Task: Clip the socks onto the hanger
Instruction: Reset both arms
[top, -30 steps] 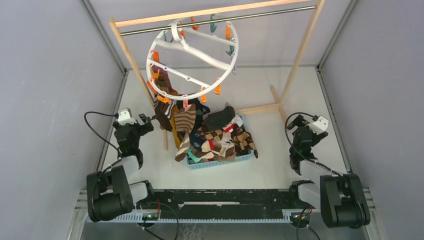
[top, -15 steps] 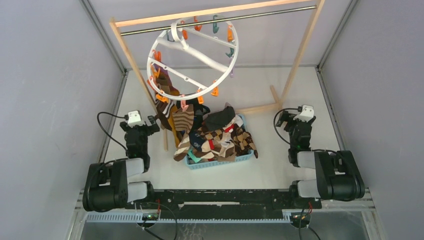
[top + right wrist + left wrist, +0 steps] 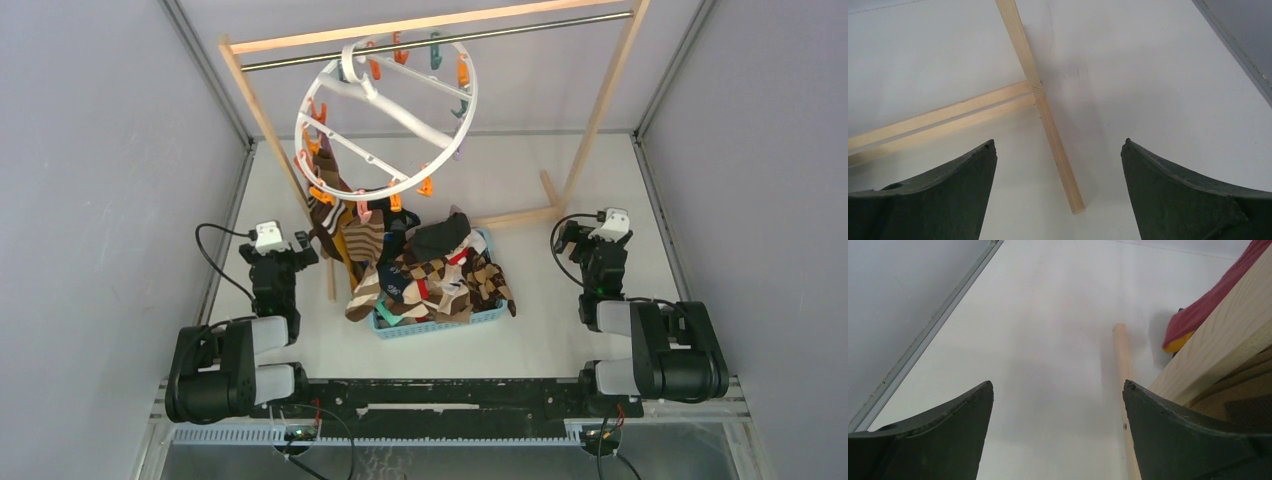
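The round white hanger (image 3: 385,120) hangs by its hook from the rack's metal rod, with orange, teal and pink clothespins round its ring. Several brown and striped socks (image 3: 345,225) hang from its lower left pins. More socks (image 3: 445,272), argyle, black and tan, are heaped in the light-blue basket (image 3: 440,322). My left gripper (image 3: 283,250) is open and empty, left of the basket beside the rack's left foot. My right gripper (image 3: 592,238) is open and empty, right of the basket. In the left wrist view a maroon sock (image 3: 1215,302) shows past the wooden leg.
The wooden rack (image 3: 590,130) spans the back, its feet on the table; the left foot shows in the left wrist view (image 3: 1120,370), the right foot (image 3: 1043,110) in the right wrist view. Grey walls close both sides.
Both arms have shifted from one second ago. The hanger has swung slightly on the rod.
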You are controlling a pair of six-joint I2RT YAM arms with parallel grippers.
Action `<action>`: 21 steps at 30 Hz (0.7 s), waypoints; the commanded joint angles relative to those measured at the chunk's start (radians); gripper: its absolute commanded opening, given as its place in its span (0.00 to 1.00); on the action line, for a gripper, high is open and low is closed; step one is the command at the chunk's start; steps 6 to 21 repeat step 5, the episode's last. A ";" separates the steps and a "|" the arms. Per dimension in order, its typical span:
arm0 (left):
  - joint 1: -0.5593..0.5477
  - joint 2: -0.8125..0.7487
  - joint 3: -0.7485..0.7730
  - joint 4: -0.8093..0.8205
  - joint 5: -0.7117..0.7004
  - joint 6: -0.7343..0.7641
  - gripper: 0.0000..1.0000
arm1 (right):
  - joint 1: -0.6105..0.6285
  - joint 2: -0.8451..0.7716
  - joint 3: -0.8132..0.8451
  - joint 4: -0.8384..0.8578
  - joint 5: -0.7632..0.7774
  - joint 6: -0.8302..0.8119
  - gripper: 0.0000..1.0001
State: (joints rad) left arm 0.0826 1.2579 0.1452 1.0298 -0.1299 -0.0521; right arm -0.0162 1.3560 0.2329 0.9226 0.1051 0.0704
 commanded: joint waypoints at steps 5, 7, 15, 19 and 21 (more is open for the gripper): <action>-0.009 -0.002 0.046 0.023 -0.024 0.024 1.00 | -0.001 -0.006 0.017 0.033 -0.008 0.002 1.00; -0.009 -0.002 0.046 0.023 -0.024 0.024 1.00 | -0.001 -0.006 0.017 0.033 -0.008 0.002 1.00; -0.009 -0.002 0.046 0.023 -0.024 0.024 1.00 | -0.001 -0.006 0.017 0.033 -0.008 0.002 1.00; -0.009 -0.002 0.046 0.023 -0.024 0.024 1.00 | -0.001 -0.006 0.017 0.033 -0.008 0.002 1.00; -0.009 -0.002 0.046 0.023 -0.024 0.024 1.00 | -0.001 -0.006 0.017 0.033 -0.008 0.002 1.00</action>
